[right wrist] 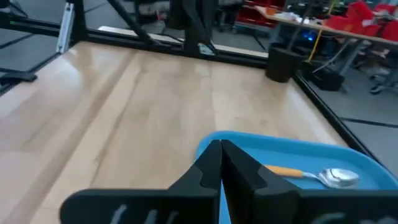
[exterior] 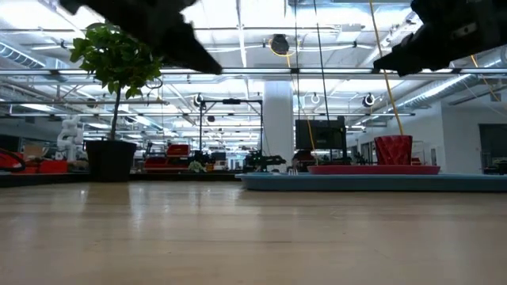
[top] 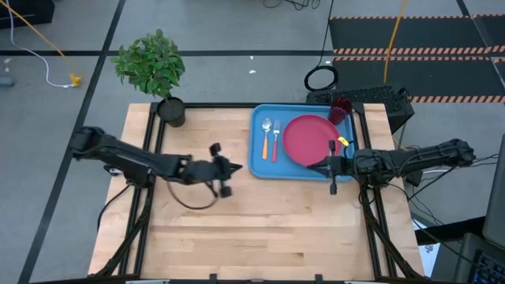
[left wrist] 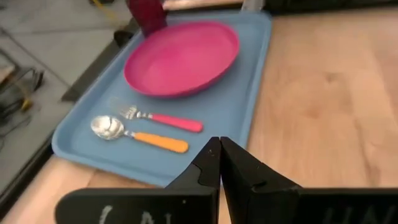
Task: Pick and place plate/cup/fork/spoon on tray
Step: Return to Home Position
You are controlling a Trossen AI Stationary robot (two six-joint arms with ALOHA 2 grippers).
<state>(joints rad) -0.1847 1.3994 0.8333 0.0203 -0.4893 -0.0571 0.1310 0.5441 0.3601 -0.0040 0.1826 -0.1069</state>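
The light-blue tray (top: pixel 260 162) lies at the table's far right. On it rest the pink-red plate (top: pixel 309 140), the dark red cup (top: pixel 340 110) at the far right corner, the orange-handled spoon (top: pixel 266 139) and the red-handled fork (top: pixel 276 140) side by side. They also show in the left wrist view: plate (left wrist: pixel 181 57), fork (left wrist: pixel 163 118), spoon (left wrist: pixel 138 135). My left gripper (top: pixel 239 166) is shut and empty, above the table just left of the tray. My right gripper (top: pixel 310 166) is shut and empty, above the tray's near edge by the plate.
A potted plant (top: pixel 155 69) in a black pot stands at the table's far left corner. Bare wooden tabletop (top: pixel 260 229) spreads over the near half. A black frame rail runs along the table's edges.
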